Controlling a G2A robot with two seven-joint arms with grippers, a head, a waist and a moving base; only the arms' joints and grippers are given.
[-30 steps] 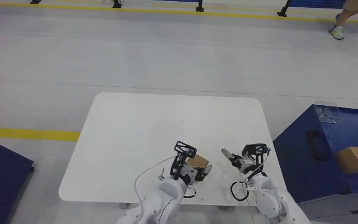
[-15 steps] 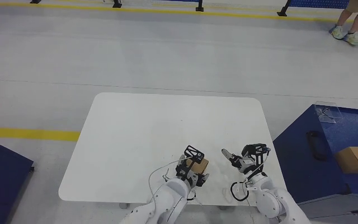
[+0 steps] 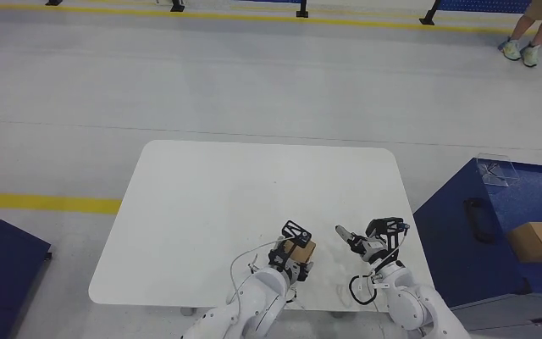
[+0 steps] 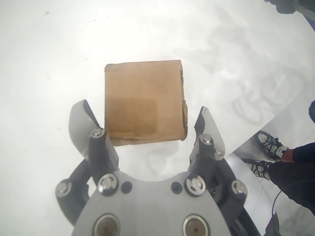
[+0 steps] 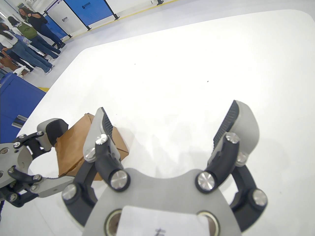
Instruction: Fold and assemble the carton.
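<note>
Brown cardboard carton (image 4: 144,104) rests near the table's (image 3: 220,203) robot-side edge, flanked by the left gripper's (image 4: 142,110) open jaws, while the right gripper (image 5: 169,108), jaws also spread, hangs beside it nearer the right corner, white surface stretching beyond.

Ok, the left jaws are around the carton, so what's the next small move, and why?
Probably close the left jaws on the carton. They stand open on either side of its near end, so nothing grips it yet. It lies on the table by the robot-side edge, and the right jaws stand open and empty off to one side.
</note>
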